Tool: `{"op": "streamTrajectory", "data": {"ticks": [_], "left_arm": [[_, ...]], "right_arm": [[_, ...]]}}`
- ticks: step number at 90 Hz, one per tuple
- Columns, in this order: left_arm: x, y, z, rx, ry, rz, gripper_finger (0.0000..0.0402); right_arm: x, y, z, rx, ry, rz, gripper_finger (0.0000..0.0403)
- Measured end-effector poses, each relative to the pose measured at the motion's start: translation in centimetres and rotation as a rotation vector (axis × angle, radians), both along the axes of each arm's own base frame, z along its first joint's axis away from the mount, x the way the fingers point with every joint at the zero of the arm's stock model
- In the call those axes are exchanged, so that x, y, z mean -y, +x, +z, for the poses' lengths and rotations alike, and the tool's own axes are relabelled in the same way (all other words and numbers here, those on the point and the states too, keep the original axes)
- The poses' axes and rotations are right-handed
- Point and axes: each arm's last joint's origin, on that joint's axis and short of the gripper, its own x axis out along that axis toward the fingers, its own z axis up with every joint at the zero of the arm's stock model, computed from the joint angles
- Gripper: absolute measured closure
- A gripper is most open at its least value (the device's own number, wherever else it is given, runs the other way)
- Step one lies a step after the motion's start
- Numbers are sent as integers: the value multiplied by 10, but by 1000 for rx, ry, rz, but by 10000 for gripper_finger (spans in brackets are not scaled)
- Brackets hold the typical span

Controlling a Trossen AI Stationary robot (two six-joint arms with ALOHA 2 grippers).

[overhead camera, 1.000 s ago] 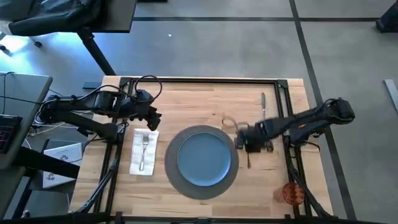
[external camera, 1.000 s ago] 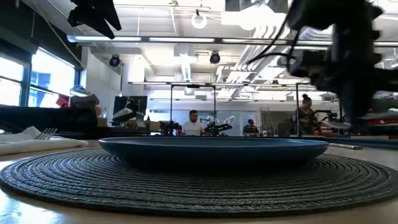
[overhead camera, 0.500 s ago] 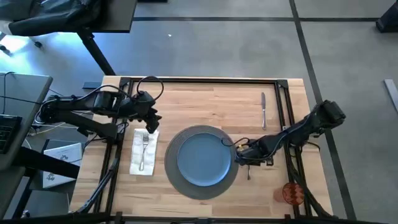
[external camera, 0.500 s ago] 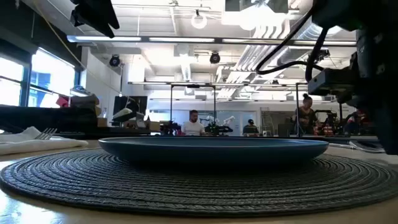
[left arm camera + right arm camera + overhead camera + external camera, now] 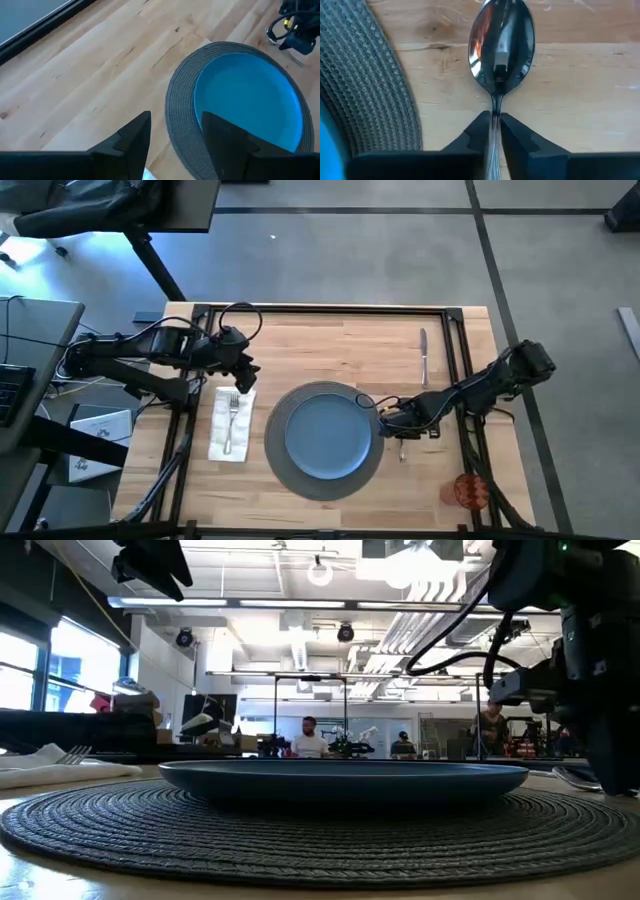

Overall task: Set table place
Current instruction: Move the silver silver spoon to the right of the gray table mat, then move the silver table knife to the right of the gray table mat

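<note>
Right tool (image 5: 492, 127) is clamped on the spoon (image 5: 501, 47) handle, low on the desk (image 5: 330, 345) just right of the mat (image 5: 372, 465) and plate (image 5: 325, 430). Left tool (image 5: 172, 131) hangs with fingers apart above the napkin (image 5: 228, 425) and fork (image 5: 232, 420). Knife (image 5: 424, 355) far right, cup (image 5: 468, 490) near right.

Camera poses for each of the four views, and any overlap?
High: overhead, straight down on table, both arms.
Low: tabletop height, level across mat and plate; arms overhead.
Left wrist: past open left end effector toward the plate.
Right wrist: right end effector shut on spoon.
Shared: mat, plate.
</note>
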Motion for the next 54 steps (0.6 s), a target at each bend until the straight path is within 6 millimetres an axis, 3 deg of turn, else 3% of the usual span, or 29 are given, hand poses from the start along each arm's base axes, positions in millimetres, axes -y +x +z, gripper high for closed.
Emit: {"op": "streamTrajectory", "data": {"ticks": [12,24,41,54], "left_arm": [[0,0,0,4,-6,10,241],[0,0,0,17,-33,42,241],[-2,0,0,40,-34,118,241],[-7,0,1,61,-33,183,241]], "right_arm": [[3,-6,8,-13,13,50,284],[20,-18,37,3,-20,88,231],[82,-51,74,-20,-188,-8,207],[135,-67,80,-31,-255,13,210]]}}
